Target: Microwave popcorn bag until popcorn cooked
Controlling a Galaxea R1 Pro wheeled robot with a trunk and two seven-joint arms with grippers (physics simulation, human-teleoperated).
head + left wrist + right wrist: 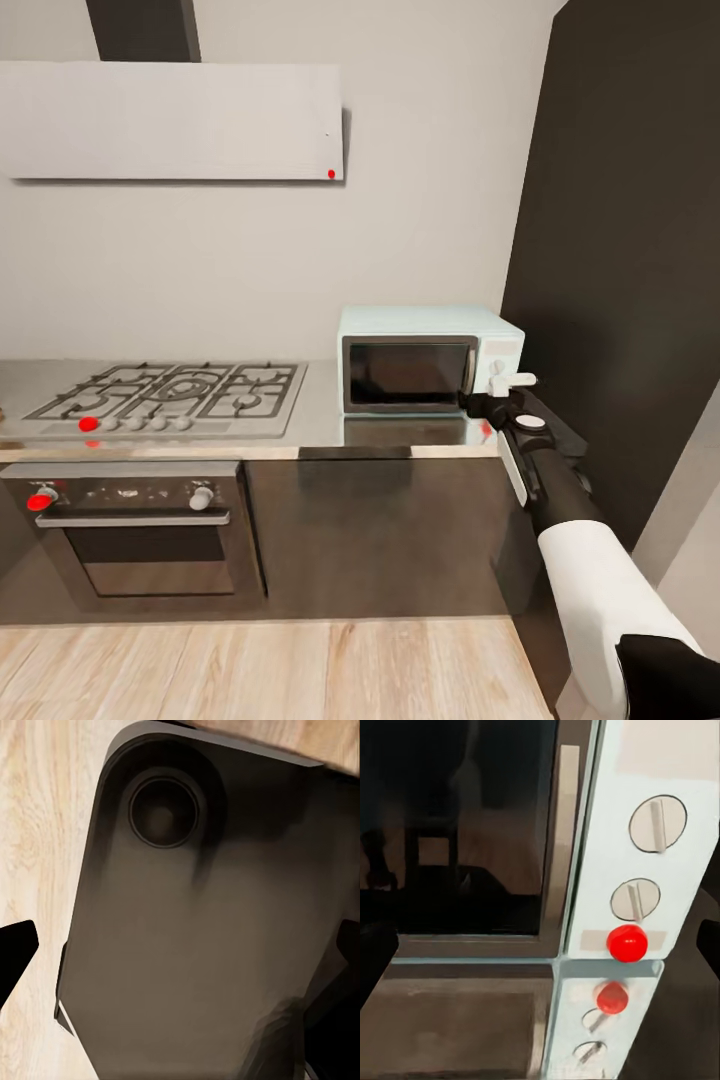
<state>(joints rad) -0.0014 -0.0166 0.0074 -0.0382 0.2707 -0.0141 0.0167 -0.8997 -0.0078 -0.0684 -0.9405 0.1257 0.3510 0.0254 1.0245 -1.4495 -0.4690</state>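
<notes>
**Right gripper up against the microwave's knob panel**

The right gripper (512, 384) sits at the lower right front corner of the microwave (428, 357), its dark fingertips just at the white side panel. From the head view I cannot tell whether the fingers are spread or closed; in the right wrist view two dark shapes sit at opposite edges of the frame, which suggests they stand apart with nothing between them, but it is not sure. That wrist camera looks straight at the panel: two round knobs (658, 823) one under the other, a red button (627, 943) beneath them, and the dark glass door (457, 825) with its upright handle bar (556, 840) beside it. All of it is mirrored in the glossy countertop (457, 1020) below.

The right arm (590, 560), black at the wrist and white further back, reaches in from the lower right, alongside a tall dark cabinet (630, 250).

The microwave's door looks shut. It stands on the grey countertop against the wall, with the steel gas hob (175, 395) close by to its left and a built-in oven (135, 530) under the hob. A white extractor hood (170, 120) hangs above.

The left gripper's dark fingertips (15, 952) sit wide apart over the robot's dark base (202, 930) and the wooden floor (37, 832).
</notes>
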